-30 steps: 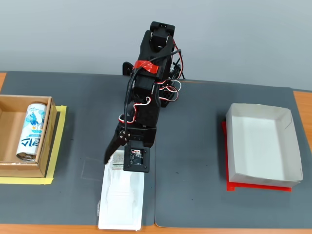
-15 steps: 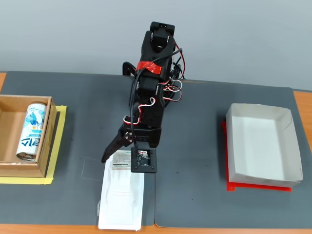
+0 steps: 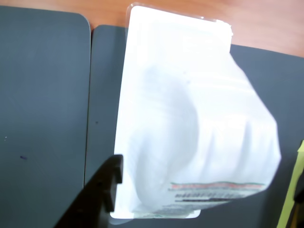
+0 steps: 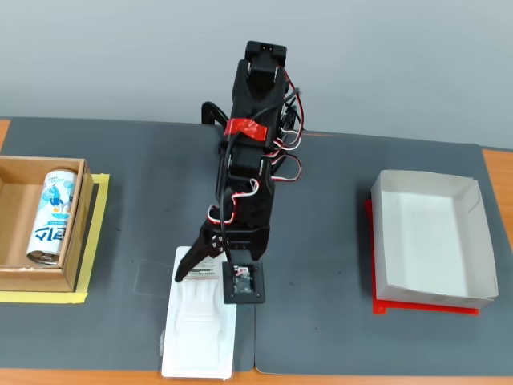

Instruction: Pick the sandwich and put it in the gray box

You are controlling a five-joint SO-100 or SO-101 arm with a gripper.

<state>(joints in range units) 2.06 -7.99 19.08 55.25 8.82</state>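
Observation:
The sandwich [image 4: 198,329] is a long white wrapped package lying flat on the dark mat near the front edge, with its printed label at the end under the arm. In the wrist view the sandwich [image 3: 190,109] fills the middle, label at the bottom. My gripper [image 4: 207,281] is open just above the label end. In the wrist view my gripper [image 3: 206,178] shows one black finger [image 3: 102,190] left of the package and the other at the right edge. The gray box [image 4: 471,241], a shallow white tray on a red plate, stands empty to the right.
A brown cardboard box [image 4: 16,277] on yellow tape at the left holds a blue-and-white can [image 4: 53,215]. The sandwich's far end reaches past the mat onto the wooden table [image 3: 266,23]. A seam between two mats [image 3: 89,95] runs beside the package.

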